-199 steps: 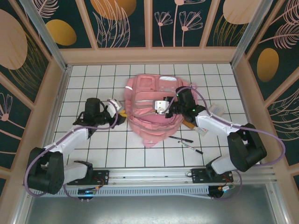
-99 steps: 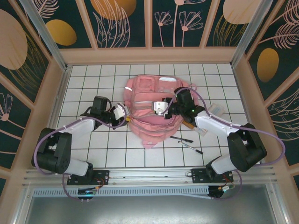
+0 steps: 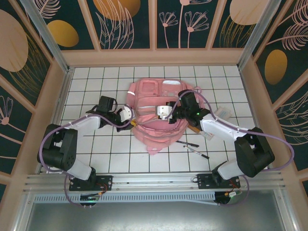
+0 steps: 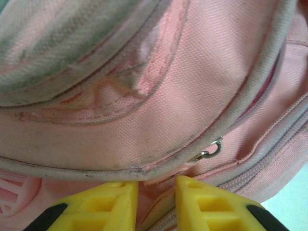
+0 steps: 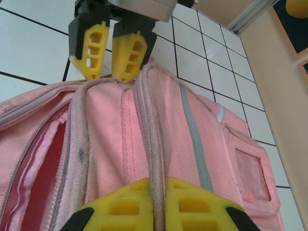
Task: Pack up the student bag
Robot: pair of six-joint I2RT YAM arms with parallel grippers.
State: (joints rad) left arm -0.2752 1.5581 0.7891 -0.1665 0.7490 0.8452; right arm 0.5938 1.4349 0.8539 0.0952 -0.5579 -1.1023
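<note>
Pink fabric is under both of my pincers. The student bag (image 3: pixel 150 96) lies flat in the middle of the white tiled surface (image 3: pixel 96 149), between my two arms.

My right pincer (image 5: pixel 156 186) is clenched on a piped seam of the bag, and the cord runs straight between its yellow fingers (image 5: pixel 125 202). I judge that I hold this seam to keep the bag from sliding and to lift one lip of the compartment, whose darker inside (image 5: pixel 38 192) shows beside it.

My left pincer (image 4: pixel 156 185) stands at the opposite rim, with the jaws narrow and the tips against the fabric. I cannot tell whether they really pinch the rim or only touch it. A small metal zip puller (image 4: pixel 211 149) hangs just beside them, so probably I came here for the zip or for the other lip.

Two pens (image 3: pixel 192 146) lie on the surface near the bag, not yet packed.
</note>
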